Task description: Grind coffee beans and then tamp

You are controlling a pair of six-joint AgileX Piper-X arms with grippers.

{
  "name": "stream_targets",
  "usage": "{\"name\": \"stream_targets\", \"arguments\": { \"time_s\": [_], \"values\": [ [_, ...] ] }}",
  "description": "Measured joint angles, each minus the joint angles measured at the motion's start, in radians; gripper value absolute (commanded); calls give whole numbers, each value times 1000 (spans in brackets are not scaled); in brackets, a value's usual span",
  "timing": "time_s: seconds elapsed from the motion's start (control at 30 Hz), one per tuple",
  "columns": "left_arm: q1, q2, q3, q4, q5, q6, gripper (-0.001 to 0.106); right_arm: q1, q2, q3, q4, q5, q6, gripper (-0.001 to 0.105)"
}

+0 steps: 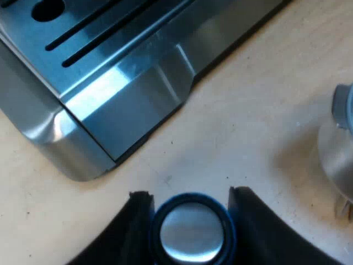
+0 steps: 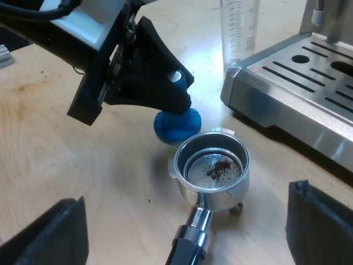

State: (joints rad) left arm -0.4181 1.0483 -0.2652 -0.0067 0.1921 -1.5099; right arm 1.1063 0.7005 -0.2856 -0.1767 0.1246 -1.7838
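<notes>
A blue tamper point(image 1: 190, 229) with a silver top stands on the wooden table, and my left gripper point(image 1: 190, 194) is shut on its upper part. In the right wrist view the tamper's blue base point(image 2: 176, 126) rests beside the metal holder point(image 2: 212, 165), with the left gripper point(image 2: 182, 88) on it from above. The holder lies loose on the table; its basket holds a few dark coffee grounds and its dark handle point(image 2: 190, 243) points toward my right gripper point(image 2: 187, 210). That gripper is open, with its fingers wide apart on either side of the handle.
The espresso machine's slotted steel drip tray point(image 2: 298, 83) sits close to the holder and close beyond the tamper point(image 1: 110, 83). A measuring glass point(image 2: 240, 30) stands by the tray's corner. The holder's metal rim point(image 1: 337, 149) shows near the tamper.
</notes>
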Motion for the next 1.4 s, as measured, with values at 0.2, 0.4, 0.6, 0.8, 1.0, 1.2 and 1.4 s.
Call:
{"name": "stream_targets", "arguments": {
  "time_s": [0.2, 0.4, 0.6, 0.8, 1.0, 1.2, 1.4],
  "values": [
    [0, 0, 0, -4, 0, 0, 44, 0, 0, 0, 0, 0, 0, 82],
    [0, 0, 0, -4, 0, 0, 51, 0, 0, 0, 0, 0, 0, 82],
    [0, -11, 0, 7, 2, -12, 75, 0, 0, 0, 0, 0, 0, 82],
    [0, -108, -25, 64, 2, -17, 74, 0, 0, 0, 0, 0, 0, 82],
    [0, -265, -54, 114, 24, -25, 74, 0, 0, 0, 0, 0, 0, 82],
    [0, -411, -95, 249, 24, -25, 74, 0, 0, 0, 0, 0, 139, 82],
    [0, -503, -171, 415, 24, -25, 74, 0, 0, -67, 95, -9, 193, 82]
  ]
}}
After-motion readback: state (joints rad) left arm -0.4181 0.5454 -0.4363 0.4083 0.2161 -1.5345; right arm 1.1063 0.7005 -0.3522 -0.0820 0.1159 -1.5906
